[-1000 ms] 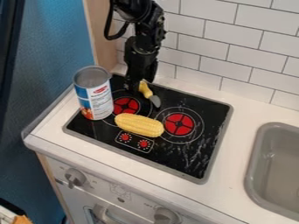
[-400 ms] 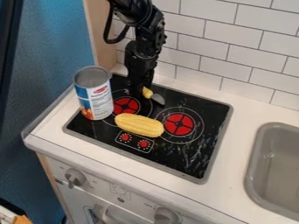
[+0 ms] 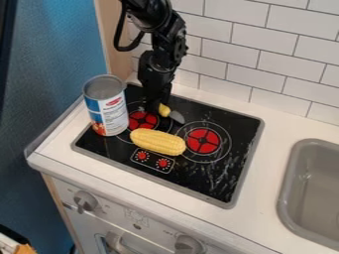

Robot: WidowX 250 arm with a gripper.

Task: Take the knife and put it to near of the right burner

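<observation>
The black gripper (image 3: 155, 106) hangs over the back left of the stove, low by the left burner (image 3: 142, 120). At its fingertips is the yellow handle of the knife (image 3: 164, 110), partly hidden behind the gripper. The knife's grey blade points right, toward the right burner (image 3: 202, 141), and lies between the two burners at their back side. The handle is gripped.
A yellow corn cob (image 3: 157, 142) lies in front of and between the burners. An open-topped can (image 3: 106, 105) stands at the stove's left edge. The grey sink (image 3: 311, 193) is at the right, and a tiled wall (image 3: 265, 54) rises behind.
The gripper has shifted slightly toward the front left. The knife turned, then moved a little down and left with it; less of its handle shows than one second ago.
</observation>
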